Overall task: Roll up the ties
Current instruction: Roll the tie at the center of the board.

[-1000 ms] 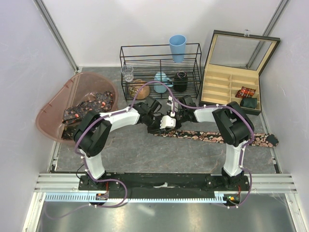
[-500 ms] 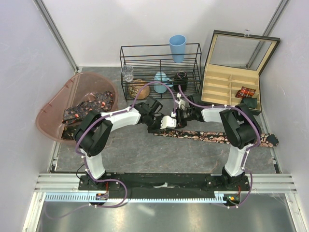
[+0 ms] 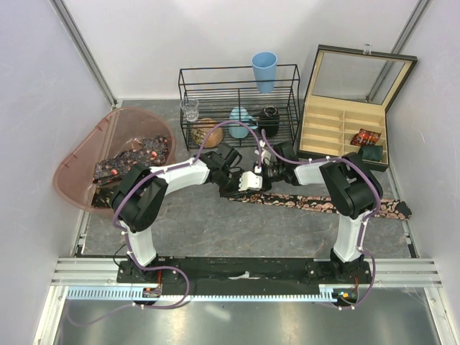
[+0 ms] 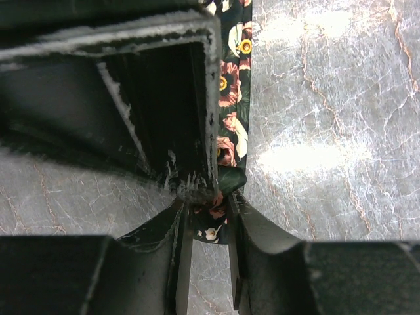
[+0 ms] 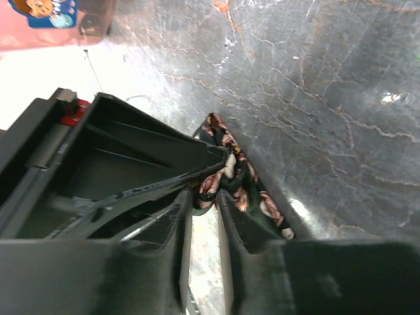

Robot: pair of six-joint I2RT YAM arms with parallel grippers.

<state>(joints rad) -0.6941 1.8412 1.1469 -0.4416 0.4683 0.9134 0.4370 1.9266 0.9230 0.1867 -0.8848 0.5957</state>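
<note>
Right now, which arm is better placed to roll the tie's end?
Probably left. The left gripper is shut on the folded tip of the tie, and the rest lies flat toward the right side. The right gripper crowds the same tip, its hold unclear.

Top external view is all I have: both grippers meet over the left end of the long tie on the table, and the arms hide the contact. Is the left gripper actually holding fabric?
Observer: Yes. In the left wrist view, the end of the tie is pinched in the left gripper.
Operator: And the right one?
Observer: In the right wrist view, a bunched fold of that same end sits in the right gripper, whose jaws are narrowly closed on it.
Operator: Any roll formed yet?
Observer: No tidy coil shows in either wrist view. There is only a small crumpled fold, and the rest of the tie lies flat on the table.
</note>
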